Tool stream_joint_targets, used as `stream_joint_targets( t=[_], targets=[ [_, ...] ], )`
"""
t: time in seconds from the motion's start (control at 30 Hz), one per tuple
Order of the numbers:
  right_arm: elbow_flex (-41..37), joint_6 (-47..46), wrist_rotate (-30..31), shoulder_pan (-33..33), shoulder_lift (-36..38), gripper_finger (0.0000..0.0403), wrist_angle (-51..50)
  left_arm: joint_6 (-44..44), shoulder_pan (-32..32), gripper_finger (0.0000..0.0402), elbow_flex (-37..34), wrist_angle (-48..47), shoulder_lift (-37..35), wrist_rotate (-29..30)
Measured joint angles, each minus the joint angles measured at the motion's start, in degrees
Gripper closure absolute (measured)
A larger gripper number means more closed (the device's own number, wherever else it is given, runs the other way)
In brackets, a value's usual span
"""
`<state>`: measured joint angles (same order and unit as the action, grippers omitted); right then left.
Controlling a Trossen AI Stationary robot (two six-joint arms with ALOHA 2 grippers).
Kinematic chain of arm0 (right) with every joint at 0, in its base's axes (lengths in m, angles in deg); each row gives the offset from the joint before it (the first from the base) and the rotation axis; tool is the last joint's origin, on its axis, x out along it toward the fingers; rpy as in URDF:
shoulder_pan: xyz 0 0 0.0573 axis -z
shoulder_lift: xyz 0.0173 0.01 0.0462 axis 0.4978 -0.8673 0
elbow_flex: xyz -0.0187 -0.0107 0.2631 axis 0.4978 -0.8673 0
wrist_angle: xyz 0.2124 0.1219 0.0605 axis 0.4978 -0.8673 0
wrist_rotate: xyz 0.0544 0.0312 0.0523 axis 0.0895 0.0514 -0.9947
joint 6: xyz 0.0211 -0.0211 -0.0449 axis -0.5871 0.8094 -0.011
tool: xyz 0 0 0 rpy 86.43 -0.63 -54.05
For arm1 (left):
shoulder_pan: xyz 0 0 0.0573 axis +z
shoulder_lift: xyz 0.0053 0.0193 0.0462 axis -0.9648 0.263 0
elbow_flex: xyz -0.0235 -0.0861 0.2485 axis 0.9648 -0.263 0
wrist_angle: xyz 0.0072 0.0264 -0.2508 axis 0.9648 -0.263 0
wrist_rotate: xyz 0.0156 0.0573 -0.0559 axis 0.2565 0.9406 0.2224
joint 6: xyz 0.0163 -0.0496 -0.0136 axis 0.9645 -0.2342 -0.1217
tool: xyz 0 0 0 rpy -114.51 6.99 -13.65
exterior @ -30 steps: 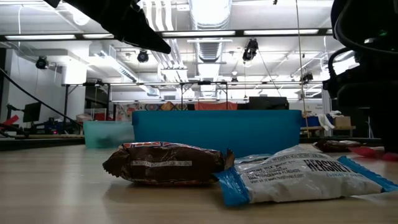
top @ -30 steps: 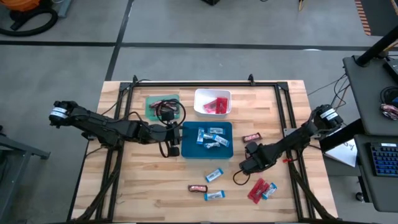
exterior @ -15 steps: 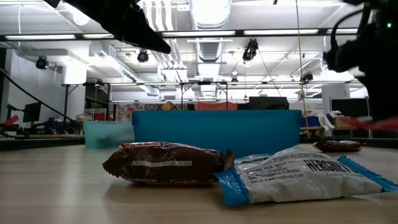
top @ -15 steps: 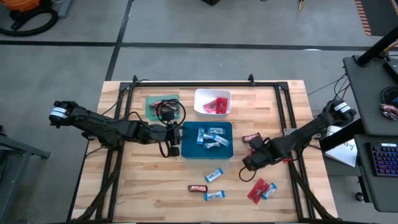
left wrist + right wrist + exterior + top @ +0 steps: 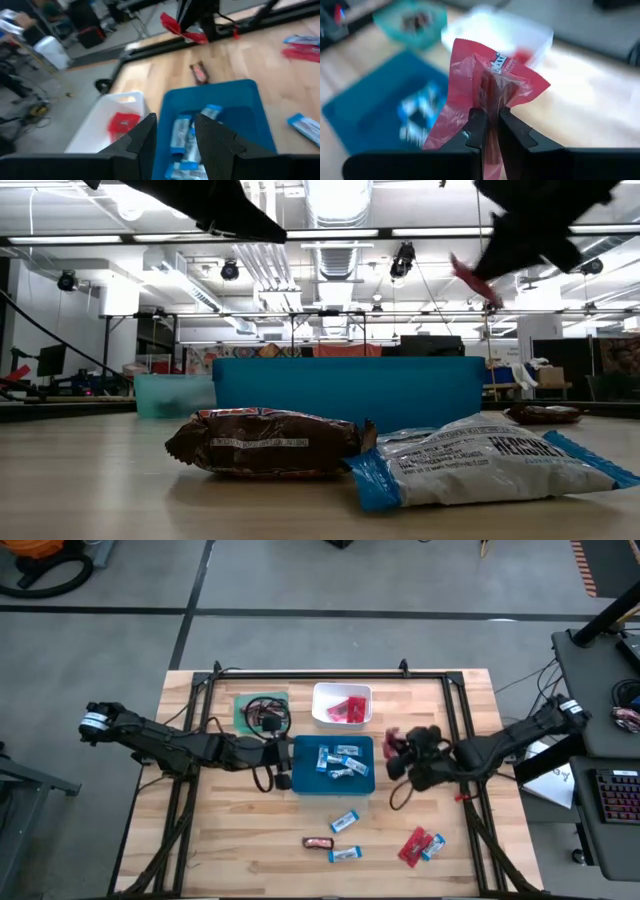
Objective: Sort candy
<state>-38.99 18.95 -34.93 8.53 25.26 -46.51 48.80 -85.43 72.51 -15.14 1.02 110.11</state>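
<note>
Above the table, just to the 3 o'clock side of the blue tray, the right gripper hangs in the air with its two fingers squeezed tight on a flat red packet. It pinches only the middle fold of the wrapper, and both ends of the packet stick out loose. The wrapper looks thin and slippery, so I think it could slide out and fall. If it drops now it may land in the blue tray with the blue-and-white bars, which is the wrong home. The white tray, up at about 11 o'clock from the gripper, already has red packets in it, so that looks like the right place. The packet has to go over the white tray's wall first; if the gripper is too low, the loose end could catch on the rim or push the tray. The left gripper waits at the 9 o'clock edge of the blue tray, with the green tray up at its 11 o'clock. Its fingers are a little apart and hold nothing. It sits close to both trays, so the arms could bump if the right one swings wide. More candy still lies on the wood: a dark brown bar, more blue-and-white bars and two red packets near 5 o'clock.
</note>
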Motion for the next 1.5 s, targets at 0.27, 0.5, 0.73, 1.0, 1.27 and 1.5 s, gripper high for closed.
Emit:
stream_joint_targets(
  t=[0.27, 0.5, 0.73, 1.0, 1.27, 1.5],
  targets=[
    [0.0, 28.3, 3.7, 11.5, -3.5, 0.037, 24.4, 2.2, 0.1, 0.0284, 0.0, 3.0, 0.0, 8.8],
    [0.0, 35.8, 3.1, 21.7, -8.8, 0.037, 34.0, 1.6, 0.0, 0.0284, 0.0, 1.1, 0.0, 8.8],
    [0.0, 36.3, 1.6, 29.2, -16.4, 0.0369, 44.4, 1.5, 0.0, 0.0284, 0.0, 0.7, 0.0, 8.8],
    [0.0, 39.9, -1.4, 33.0, -23.2, 0.0369, 54.3, 1.5, 0.0, 0.0284, 0.0, 0.7, 0.0, 8.8],
    [0.0, 39.9, -5.3, 35.2, -26.7, 0.0357, 57.3, 1.6, 0.0, 0.0284, 0.0, 0.7, 0.1, 10.0],
    [0.0, 39.6, -7.4, 36.0, -27.2, 0.0277, 57.4, 1.6, 0.0, 0.0284, 0.0, 0.7, 0.1, 10.2]
  ],
)
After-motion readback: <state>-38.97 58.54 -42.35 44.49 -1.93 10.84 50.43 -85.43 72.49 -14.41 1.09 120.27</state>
